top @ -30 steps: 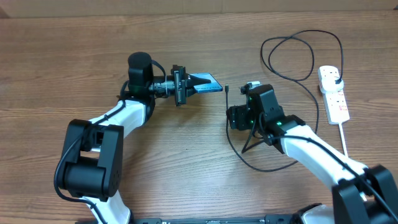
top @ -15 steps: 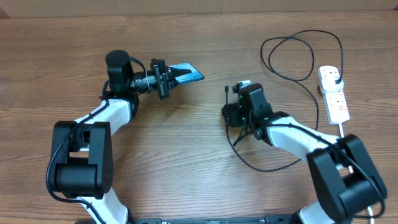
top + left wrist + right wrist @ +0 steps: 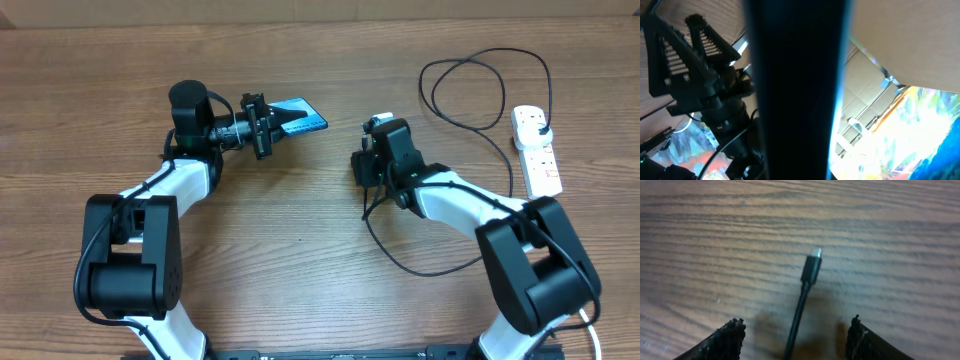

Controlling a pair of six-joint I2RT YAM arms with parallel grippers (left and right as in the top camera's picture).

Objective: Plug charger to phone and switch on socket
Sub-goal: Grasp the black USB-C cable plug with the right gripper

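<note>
My left gripper [image 3: 280, 121] is shut on the phone [image 3: 303, 116] and holds it above the table at the back left, screen edge toward the right arm. In the left wrist view the phone's dark edge [image 3: 795, 90] fills the middle and hides the jaws. The charger cable [image 3: 400, 262] runs across the table; its small connector tip [image 3: 811, 267] lies flat on the wood. My right gripper [image 3: 795, 335] is open, one finger on each side of the cable just behind the tip, not touching it. The black plug end [image 3: 538, 125] sits in the white socket [image 3: 540, 160].
The cable makes a large loop [image 3: 470, 75] at the back right. The socket's thick white cord [image 3: 558, 235] runs toward the front right. The right arm's body [image 3: 470, 210] lies over part of the cable.
The left gripper carried the phone left and farther back, then held still. The right gripper moved toward the far side and turned, coming over the connector tip.
</note>
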